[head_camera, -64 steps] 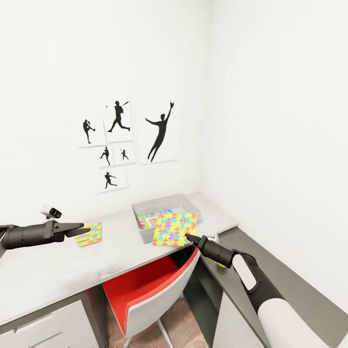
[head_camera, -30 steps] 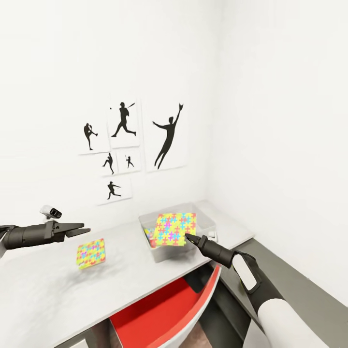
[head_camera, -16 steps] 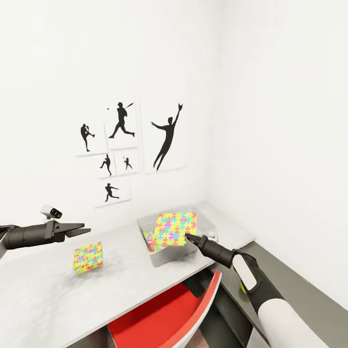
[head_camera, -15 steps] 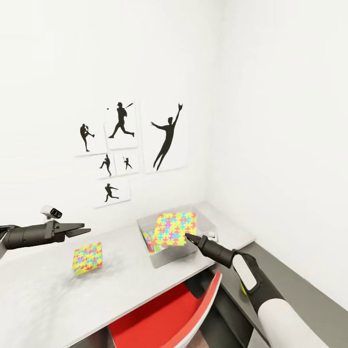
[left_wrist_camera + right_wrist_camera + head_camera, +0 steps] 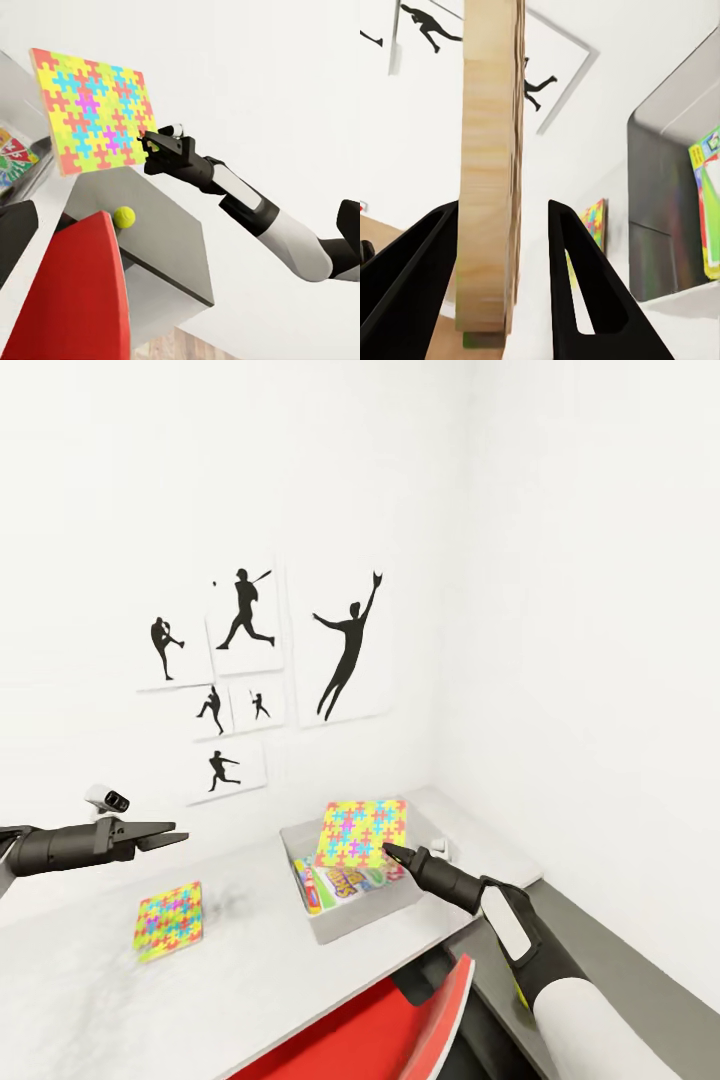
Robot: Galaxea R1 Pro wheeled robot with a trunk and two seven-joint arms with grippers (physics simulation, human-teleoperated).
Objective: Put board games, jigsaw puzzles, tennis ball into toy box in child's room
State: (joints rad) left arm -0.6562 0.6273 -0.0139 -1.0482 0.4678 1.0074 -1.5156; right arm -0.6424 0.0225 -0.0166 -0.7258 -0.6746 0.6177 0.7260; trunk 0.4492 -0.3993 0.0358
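The right tool (image 5: 388,850) is gripping one jigsaw puzzle (image 5: 361,833) by its lower corner and is holding the sheet upright above the toy box (image 5: 352,921). In the right wrist view the puzzle's wooden edge (image 5: 489,187) is sitting between the two dark fingers (image 5: 577,285); one finger is lying against it, while a narrow gap is showing at the other. In the left wrist view the same sheet (image 5: 94,109) is showing its coloured face, with the right tool (image 5: 152,142) clamped on its corner.

The toy box is resting on the light-grey desk (image 5: 240,990), near the corner of the room. Printed game boxes (image 5: 345,880) are lying inside it, beneath the held sheet. Their number cannot be told.

The second jigsaw puzzle (image 5: 168,920) is lying flat on the desk, well apart from the toy box, toward the robot's left.

The left tool (image 5: 170,836) is hovering above the desk with nothing between its fingers, which are standing wide apart. It is well above the flat puzzle and not touching it.

The tennis ball (image 5: 124,217) is showing in the left wrist view, beside the top edge of a red chair (image 5: 71,296) and below the desk edge. Whether it is resting on anything cannot be told.

Black sports-silhouette pictures (image 5: 345,645) are hanging on the white wall behind the desk.
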